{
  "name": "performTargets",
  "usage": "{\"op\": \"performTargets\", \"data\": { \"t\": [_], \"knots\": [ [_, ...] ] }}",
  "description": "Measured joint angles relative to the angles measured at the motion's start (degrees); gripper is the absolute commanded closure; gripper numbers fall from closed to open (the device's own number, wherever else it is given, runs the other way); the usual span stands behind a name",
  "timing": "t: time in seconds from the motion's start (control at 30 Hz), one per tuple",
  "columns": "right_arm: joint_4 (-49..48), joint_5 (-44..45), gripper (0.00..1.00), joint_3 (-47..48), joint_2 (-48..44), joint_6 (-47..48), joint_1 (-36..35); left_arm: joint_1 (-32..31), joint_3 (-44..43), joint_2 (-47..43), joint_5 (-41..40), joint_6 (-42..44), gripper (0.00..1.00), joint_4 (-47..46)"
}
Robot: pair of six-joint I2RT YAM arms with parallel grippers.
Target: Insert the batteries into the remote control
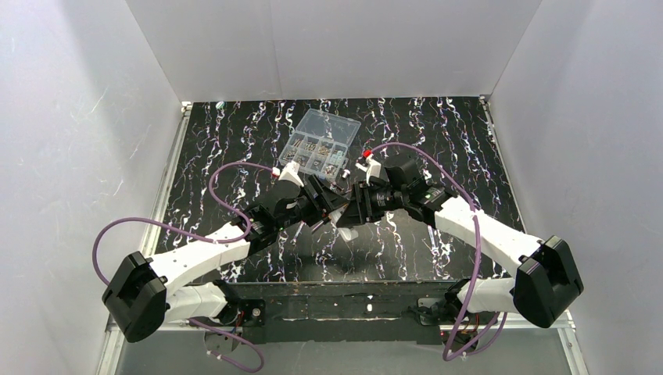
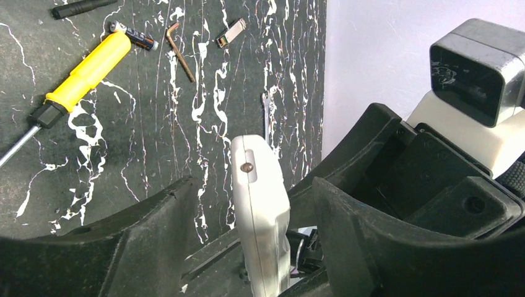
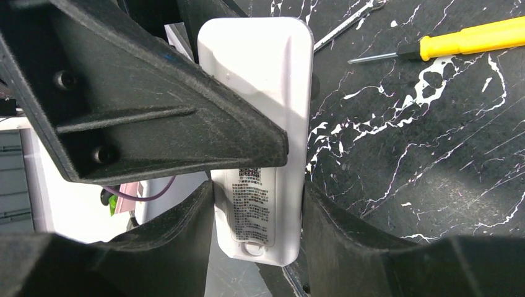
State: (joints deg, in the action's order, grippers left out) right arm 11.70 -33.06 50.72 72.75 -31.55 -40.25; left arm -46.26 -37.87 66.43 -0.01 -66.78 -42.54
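Holding the remote up for loading

The right gripper (image 3: pixel 258 198) clamps the remote (image 3: pixel 266 93) by its long edges, so its length runs straight out from that gripper, label (image 3: pixel 251 207) facing the wrist. The left gripper (image 2: pixel 251 185) straddles it edge-on, one finger across its face; whether it pinches, I cannot tell. Both meet over the middle of the table (image 2: pixel 155 154). A battery (image 2: pixel 137 39) lies beyond the left gripper, just beside the yellow screwdriver (image 2: pixel 86 71), so the left looks nearer. The label carries a square code and tiny print, unreadable
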Motion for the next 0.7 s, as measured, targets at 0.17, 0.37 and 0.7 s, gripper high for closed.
{"op": "performTargets", "data": {
  "t": [0.17,0.37,0.7],
  "knots": [
    [0.1,0.0,0.85,0.0,-0.1,0.1,-0.3,0.0,0.0,0.0,-0.2,-0.3,0.47,0.0],
    [0.0,0.0,0.85,-0.8,-0.7,0.2,-0.9,0.0,0.0,0.0,-0.6,-0.3,0.64,0.0],
    [0.2,1.6,0.38,-1.1,-1.0,0.7,-1.5,0.0,0.0,-0.1,-0.7,-0.5,1.00,0.0]
  ]
}}
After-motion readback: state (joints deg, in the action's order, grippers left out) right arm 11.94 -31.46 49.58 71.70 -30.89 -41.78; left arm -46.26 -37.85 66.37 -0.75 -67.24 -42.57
